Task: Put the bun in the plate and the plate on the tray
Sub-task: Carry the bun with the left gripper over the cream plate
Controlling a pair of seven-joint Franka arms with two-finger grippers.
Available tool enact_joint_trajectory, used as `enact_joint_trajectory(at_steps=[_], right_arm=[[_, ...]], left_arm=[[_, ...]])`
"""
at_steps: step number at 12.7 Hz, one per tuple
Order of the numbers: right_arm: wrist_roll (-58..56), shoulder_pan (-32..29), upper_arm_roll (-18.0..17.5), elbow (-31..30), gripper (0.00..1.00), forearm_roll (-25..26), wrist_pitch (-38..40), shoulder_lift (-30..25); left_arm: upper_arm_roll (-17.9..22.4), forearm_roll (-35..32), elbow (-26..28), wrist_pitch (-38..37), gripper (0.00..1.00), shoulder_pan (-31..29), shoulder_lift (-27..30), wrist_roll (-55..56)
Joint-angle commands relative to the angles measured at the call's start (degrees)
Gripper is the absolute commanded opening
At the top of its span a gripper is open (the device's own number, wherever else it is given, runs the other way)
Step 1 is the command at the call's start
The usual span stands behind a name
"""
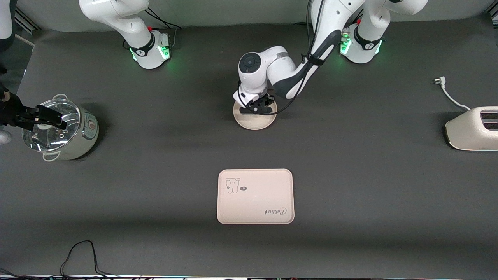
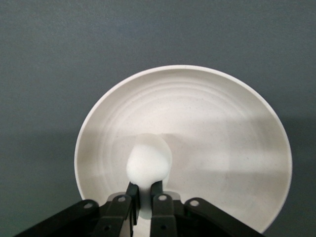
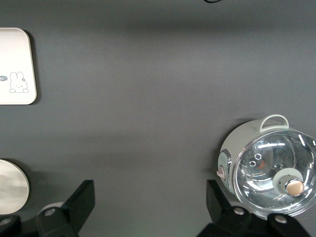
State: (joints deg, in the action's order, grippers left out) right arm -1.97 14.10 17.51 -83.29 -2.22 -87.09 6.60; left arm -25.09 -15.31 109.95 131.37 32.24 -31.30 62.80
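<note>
One left gripper (image 2: 144, 190) pinching bun (image 2: 148, 163), over plate (image 2: 232, 123)

surface: dark grey matte tabletop (image 1: 369, 186) | light: even, soft bands of shadow | back edge: pale wall strip (image 1: 218, 11)

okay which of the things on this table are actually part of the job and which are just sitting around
Part of the job: bun, held by the left gripper over the plate; tray.
Just sitting around: glass-lidded pot, toaster; open right gripper waits.
</note>
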Motion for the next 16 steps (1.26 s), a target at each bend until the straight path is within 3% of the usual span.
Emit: enact_joint_trajectory(at_steps=[1, 13, 16], right_arm=[[0.12, 0.49, -0.02, -0.99, 1.0, 1.17, -0.01, -1.24], [0.04, 0.49, -0.37, -1.52, 1.0, 0.99, -0.63, -1.24], [0.13, 0.84, -0.81, -2.13, 1.0, 0.64, -0.63, -1.59]], left_arm=[[0.92, -4.28, -1.06, -0.06, 1.0, 1.24, -0.78, 3.55], [0.83, -4.64, -1.32, -0.5, 1.0, 0.81, 0.8, 3.04], [0.22, -4.57, -3.51, -5.23, 1.0, -5.75, 6.49, -4.84]])
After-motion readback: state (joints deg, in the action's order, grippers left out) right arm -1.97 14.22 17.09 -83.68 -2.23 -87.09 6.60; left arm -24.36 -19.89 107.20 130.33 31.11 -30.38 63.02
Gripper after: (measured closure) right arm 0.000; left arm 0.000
